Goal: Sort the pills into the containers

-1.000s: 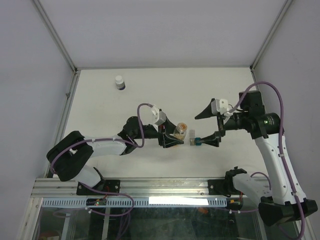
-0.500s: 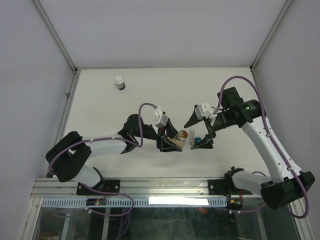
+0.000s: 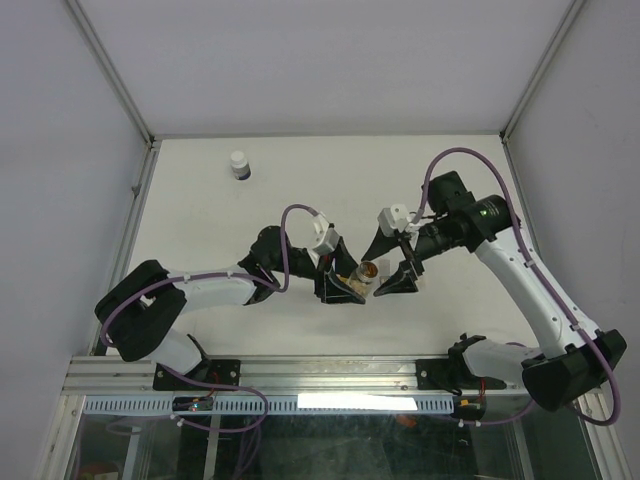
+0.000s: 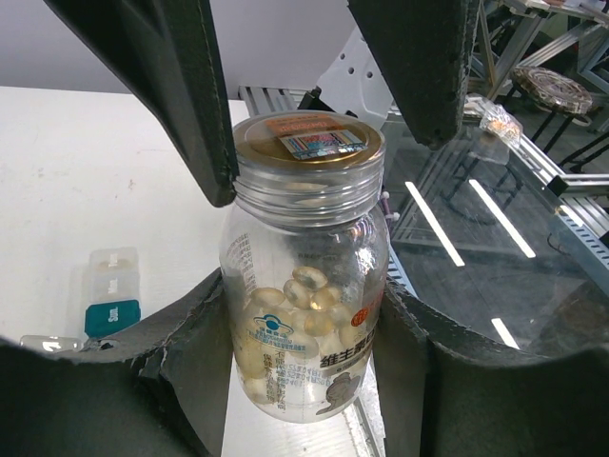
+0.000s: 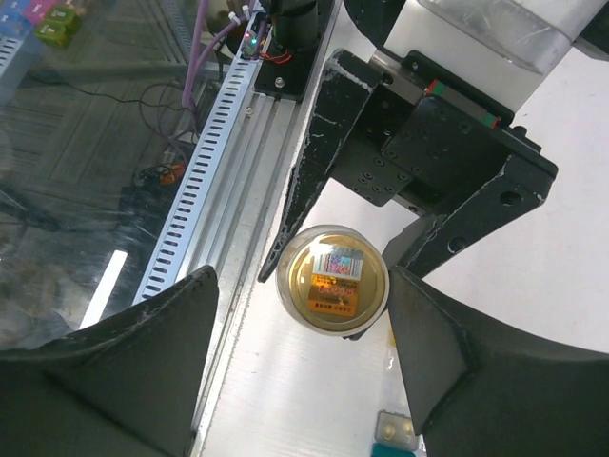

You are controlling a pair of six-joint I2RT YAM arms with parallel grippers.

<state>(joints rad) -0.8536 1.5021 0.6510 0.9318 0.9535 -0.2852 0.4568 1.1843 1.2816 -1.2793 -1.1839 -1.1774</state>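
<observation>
A clear pill bottle (image 4: 304, 286) with a gold lid (image 5: 333, 279) stands upright between the fingers of my left gripper (image 4: 304, 328), which is shut on its body. Pale yellow pills (image 4: 319, 290) fill its lower half. My right gripper (image 5: 304, 281) is open, one finger on each side of the lid, the right one almost touching it. From above, the bottle (image 3: 367, 271) sits between my left gripper (image 3: 345, 285) and right gripper (image 3: 387, 264). The teal container (image 4: 112, 315), joined to a clear section (image 4: 112, 271), lies on the table beside the bottle. The yellow container cannot be made out.
A white bottle with a dark band (image 3: 239, 164) stands at the far left of the table. The aluminium rail (image 5: 238, 152) runs along the table's near edge, well clear of the held bottle. White walls enclose the table (image 3: 300, 180) on three sides.
My right arm has swung left and down until its fingers straddle the bottle's lid, and its jaws have narrowed. The left gripper has kept hold of the bottle almost in place.
</observation>
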